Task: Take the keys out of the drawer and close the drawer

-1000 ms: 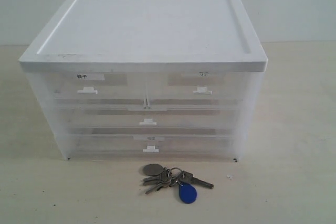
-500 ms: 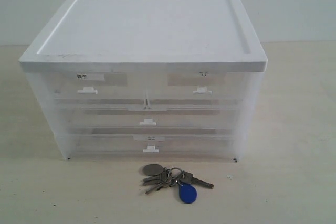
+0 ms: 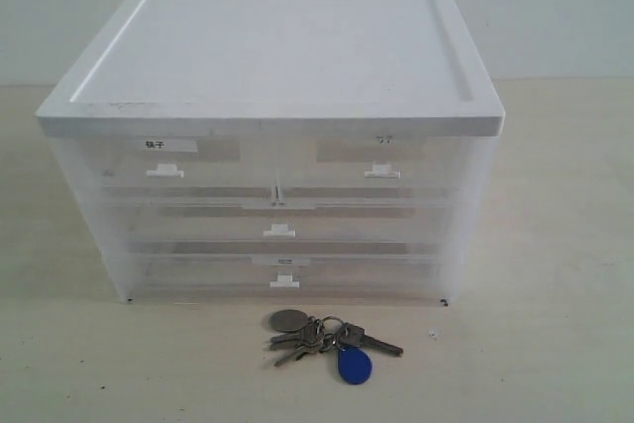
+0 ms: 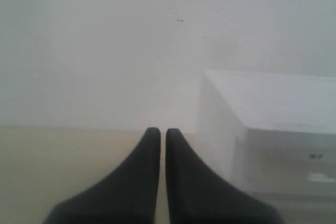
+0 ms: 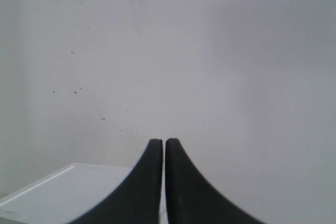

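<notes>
Over the last second nothing in the outside view moved; the outside camera gave the same picture each time. The left claw (image 4: 163, 131) was moving down through the air beside the drawer cabinet (image 3: 267, 96), its two black fingers pressed together with nothing between them. On the cabinet front, the left small drawer (image 3: 163, 167), the one with the bold black label, was closed. The keys (image 3: 327, 336) lay on the table (image 3: 555, 324), just in front of the bottom edge of the cabinet, with the grey disc (image 3: 287, 320) at the left and the blue fob (image 3: 355, 365) nearest to the camera. The right small drawer (image 3: 381, 167) sat flush with its neighbour, so it looked closed. The right claw (image 5: 164, 141) was closed too and empty, near a corner of the cabinet's white top and facing the wall (image 5: 210, 51). With the keys out, the drawer in and both claws away from them, the task seemed finished, and the unchanged outside view fitted this.

Neither arm appeared in the outside view, and each wrist camera showed only the fingers, cut off by the frame edge. The frosted plastic hid what was inside the drawers. The faint label on the right small drawer could not be read, and the keys overlapped too much to count
</notes>
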Available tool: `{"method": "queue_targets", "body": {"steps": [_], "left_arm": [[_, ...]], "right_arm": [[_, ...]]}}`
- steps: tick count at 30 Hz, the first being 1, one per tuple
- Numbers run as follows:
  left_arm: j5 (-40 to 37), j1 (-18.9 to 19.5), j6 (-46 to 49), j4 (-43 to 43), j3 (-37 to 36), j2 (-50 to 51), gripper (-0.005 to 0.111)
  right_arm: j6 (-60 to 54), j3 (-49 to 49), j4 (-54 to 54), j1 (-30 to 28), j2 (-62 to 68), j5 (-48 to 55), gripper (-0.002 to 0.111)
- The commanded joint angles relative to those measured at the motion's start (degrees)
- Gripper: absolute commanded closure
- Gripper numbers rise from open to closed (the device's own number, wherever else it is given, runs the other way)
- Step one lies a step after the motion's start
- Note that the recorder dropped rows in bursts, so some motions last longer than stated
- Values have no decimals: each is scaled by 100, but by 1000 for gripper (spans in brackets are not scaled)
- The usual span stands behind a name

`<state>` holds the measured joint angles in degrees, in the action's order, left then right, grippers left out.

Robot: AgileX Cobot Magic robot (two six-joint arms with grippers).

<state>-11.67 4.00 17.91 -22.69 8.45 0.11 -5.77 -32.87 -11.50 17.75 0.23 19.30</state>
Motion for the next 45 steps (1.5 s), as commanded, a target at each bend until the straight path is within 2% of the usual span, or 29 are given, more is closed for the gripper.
{"method": "queue_targets", "body": {"steps": [1,4,6,14,17,20,45], "left_arm": [[658,8,-1413,1327,-616,-11,102],[1105,8,-1727,1713,-845,-11,102],[743,8,-1727,2042,-845,-11,102],[334,8,-1727,2919,-845,-11,102],[145,8,-1727,2918,-845,-11,102],[-585,8,-1727,2918,-845,-11,102],[-491,8,-1716,2918,-845,-11,102]], "right_arm": [[-9,17,1,10,-23,30,108],[-9,17,1,10,-23,30,108],[-9,17,1,10,-23,30,108],[-9,17,-12,10,-23,-59,108],[-9,17,-12,10,-23,-59,108],[-9,17,-12,10,-23,-59,108],[-9,17,-12,10,-23,-59,108]]}}
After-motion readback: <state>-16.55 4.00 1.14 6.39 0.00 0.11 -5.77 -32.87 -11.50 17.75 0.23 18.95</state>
